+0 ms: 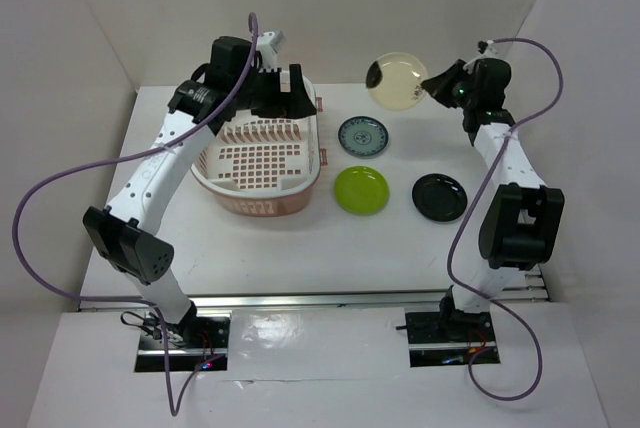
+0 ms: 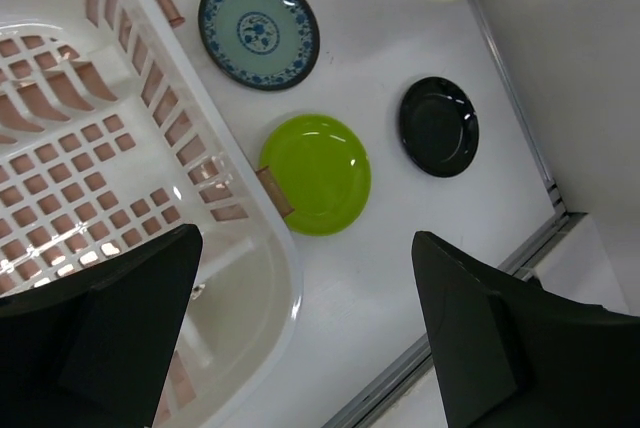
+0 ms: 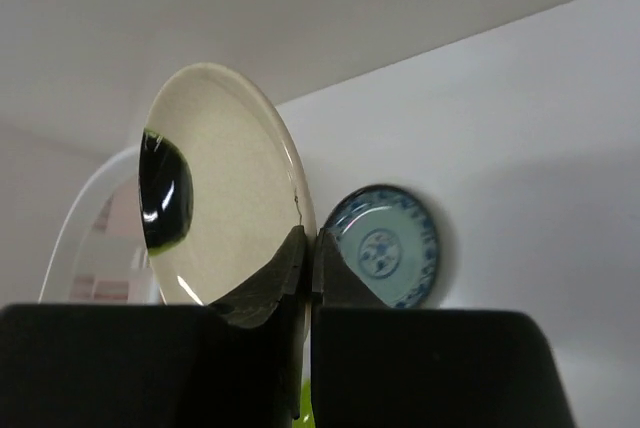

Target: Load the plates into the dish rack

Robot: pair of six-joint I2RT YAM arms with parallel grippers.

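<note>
My right gripper (image 1: 432,86) is shut on the rim of the cream plate (image 1: 397,80), holding it tilted on edge in the air at the back right. The wrist view shows the fingers pinching that rim (image 3: 309,246) and the plate's dark mark (image 3: 163,188). Flat on the table lie the blue-green patterned plate (image 1: 363,135), the lime green plate (image 1: 361,190) and the black plate (image 1: 439,197). The pale pink dish rack (image 1: 260,203) stands left of them with no plates in it. My left gripper (image 1: 276,94) hovers open over the rack's far right end, holding nothing.
White walls close the table in at the back and on both sides. A metal rail (image 1: 320,300) runs along the front edge. Purple cables loop from both arms. In the left wrist view the rack's rim (image 2: 287,278) lies close to the lime green plate (image 2: 320,173).
</note>
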